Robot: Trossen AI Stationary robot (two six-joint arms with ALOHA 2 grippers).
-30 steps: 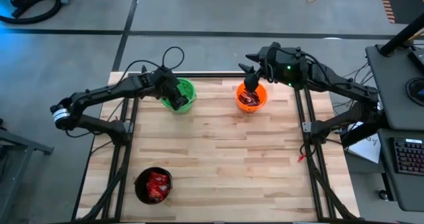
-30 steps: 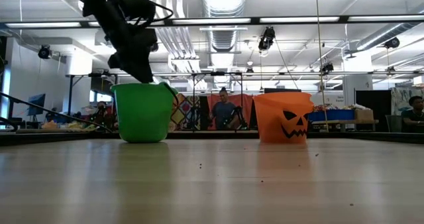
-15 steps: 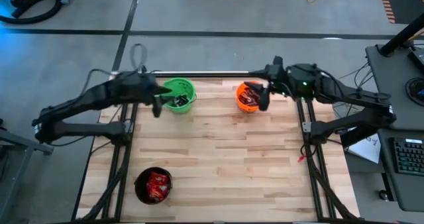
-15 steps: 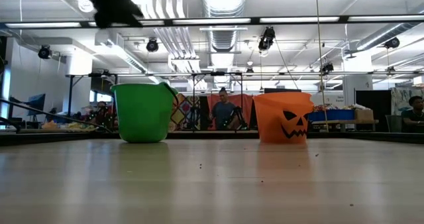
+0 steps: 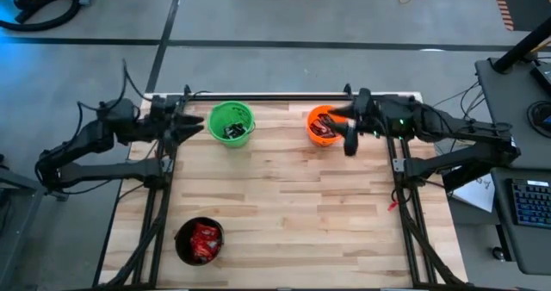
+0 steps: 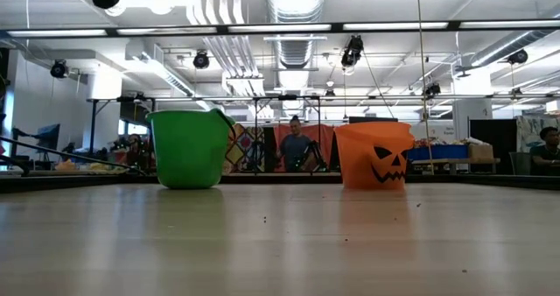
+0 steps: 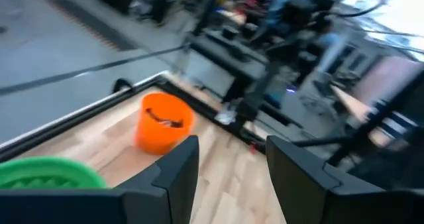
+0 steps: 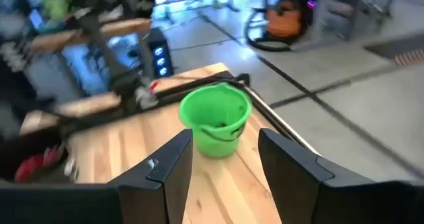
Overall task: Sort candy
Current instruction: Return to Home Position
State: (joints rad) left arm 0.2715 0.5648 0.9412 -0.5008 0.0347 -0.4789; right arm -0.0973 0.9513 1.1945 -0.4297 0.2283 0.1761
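Left gripper (image 5: 191, 125) hangs at the left edge of the wooden table (image 5: 284, 196), fingers apart, holding nothing. Right gripper (image 5: 350, 141) is just beside the orange bucket (image 5: 310, 119), fingers apart too. Candy (image 5: 205, 238) lies inside the orange bucket, green bucket (image 5: 213, 119) and black bucket (image 5: 179, 239). A person (image 6: 295, 147) stands far back in the room.

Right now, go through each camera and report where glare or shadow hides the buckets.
High view: even light, soft shadows only, candy in the black bucket reads clearly. Low view: ceiling lights flare along the top; green bucket and orange bucket are readable. Left wrist view: part of the background burns out white. Right wrist view: no glare on the green bucket.
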